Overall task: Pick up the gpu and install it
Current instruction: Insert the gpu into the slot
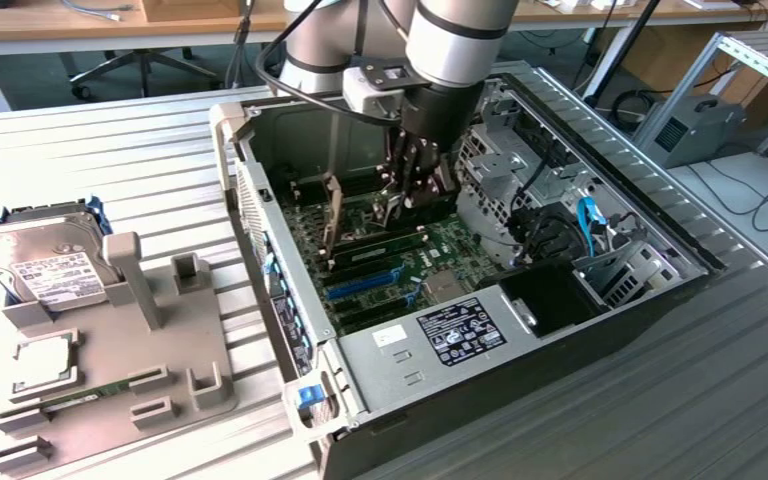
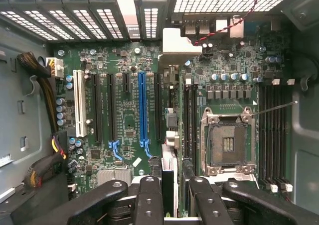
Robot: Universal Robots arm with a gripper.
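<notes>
Two fingers (image 2: 149, 205) of my gripper (image 1: 415, 192) are clamped about halfway on the gpu (image 2: 169, 172), gripping its top edge so it hangs edge-down, its bracket (image 2: 179, 42) toward the case's (image 1: 531, 340) rear wall. I hold it low inside the open case, over the motherboard (image 2: 124, 120), so its bottom edge meets the slots. It looks lined up just beside the blue slot (image 2: 142, 105); whether it is seated I cannot tell.
</notes>
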